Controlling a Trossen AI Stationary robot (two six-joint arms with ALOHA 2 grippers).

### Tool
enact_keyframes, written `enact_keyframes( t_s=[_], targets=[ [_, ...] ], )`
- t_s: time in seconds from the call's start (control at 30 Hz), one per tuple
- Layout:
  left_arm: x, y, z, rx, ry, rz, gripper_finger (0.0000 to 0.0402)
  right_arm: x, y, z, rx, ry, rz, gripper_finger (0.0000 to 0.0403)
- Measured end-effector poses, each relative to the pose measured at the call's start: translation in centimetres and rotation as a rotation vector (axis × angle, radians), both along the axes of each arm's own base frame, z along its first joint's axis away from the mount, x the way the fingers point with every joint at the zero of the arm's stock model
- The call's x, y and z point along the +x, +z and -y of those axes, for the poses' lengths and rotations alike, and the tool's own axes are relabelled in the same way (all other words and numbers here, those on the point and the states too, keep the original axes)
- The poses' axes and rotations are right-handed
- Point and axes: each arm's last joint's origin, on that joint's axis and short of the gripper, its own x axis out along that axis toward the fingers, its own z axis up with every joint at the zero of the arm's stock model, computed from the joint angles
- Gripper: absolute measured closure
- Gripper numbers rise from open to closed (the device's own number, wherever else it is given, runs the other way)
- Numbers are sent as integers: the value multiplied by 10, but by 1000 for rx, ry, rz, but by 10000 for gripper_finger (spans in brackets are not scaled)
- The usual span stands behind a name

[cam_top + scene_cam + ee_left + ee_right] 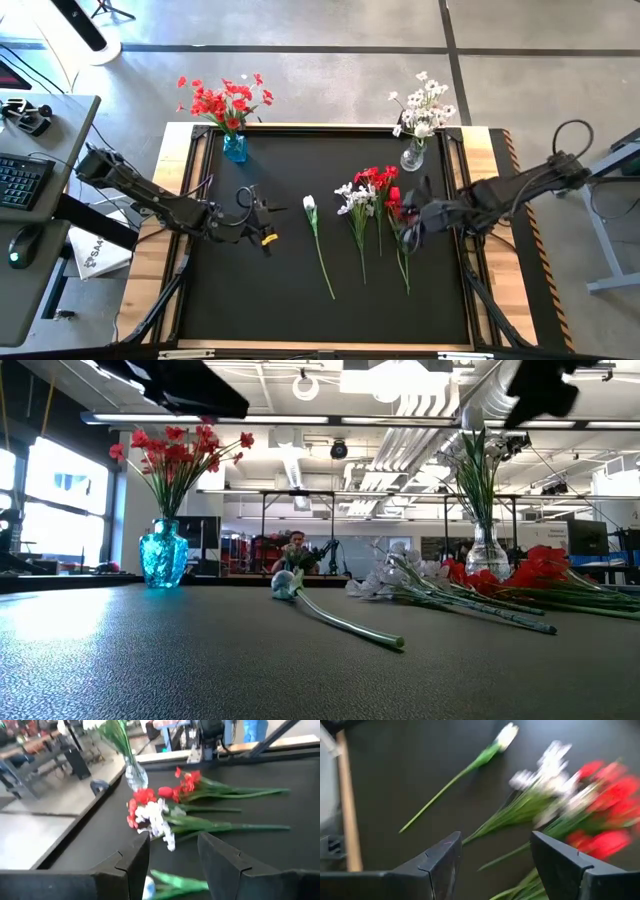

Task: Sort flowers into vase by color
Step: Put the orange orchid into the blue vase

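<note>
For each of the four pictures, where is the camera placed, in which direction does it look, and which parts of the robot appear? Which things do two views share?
High view: above, looking straight down; both arms, left gripper, right gripper, black table.
Low view: table height, looking level toward the room; blue vase, clear vase; arm parts at top.
Left wrist view: past its open fingers to the flower pile.
Right wrist view: past its open fingers.
Shared: the single white flower shows in high and right wrist views.

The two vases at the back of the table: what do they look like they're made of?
Blue vase: looks like faceted glass, translucent, glinting with light. Clear vase: looks like smooth transparent glass; the stems show through. Clear plastic can't be ruled out for either.
</note>
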Motion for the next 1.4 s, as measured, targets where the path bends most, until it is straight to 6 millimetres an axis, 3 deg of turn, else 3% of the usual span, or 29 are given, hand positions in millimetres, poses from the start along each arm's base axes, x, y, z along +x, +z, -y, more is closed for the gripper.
enact_keyframes(
  t_s=[0.17,0.3,0.57,0.83,1.1,1.27,1.4],
  targets=[
    [-15,-3,-6,-142,73,-46,245,-2,-35,-14,203,-22,-51,171],
    [-34,-10,-17,-327,235,-96,245,-8,-54,-20,303,-97,-112,171],
    [-69,-26,-29,-564,508,-258,245,-17,-79,-19,289,-280,-138,171],
    [-60,-33,-25,-530,518,-250,245,-25,-128,-16,325,-534,-356,171],
    [-50,-37,-23,-480,485,-249,245,-7,-154,-18,231,-608,-441,186],
    [-49,-37,-23,-473,487,-243,245,3,-164,-16,204,-574,-454,235],
    [-49,-37,-23,-473,487,-240,245,2,-163,-14,189,-561,-461,309]
  ],
)
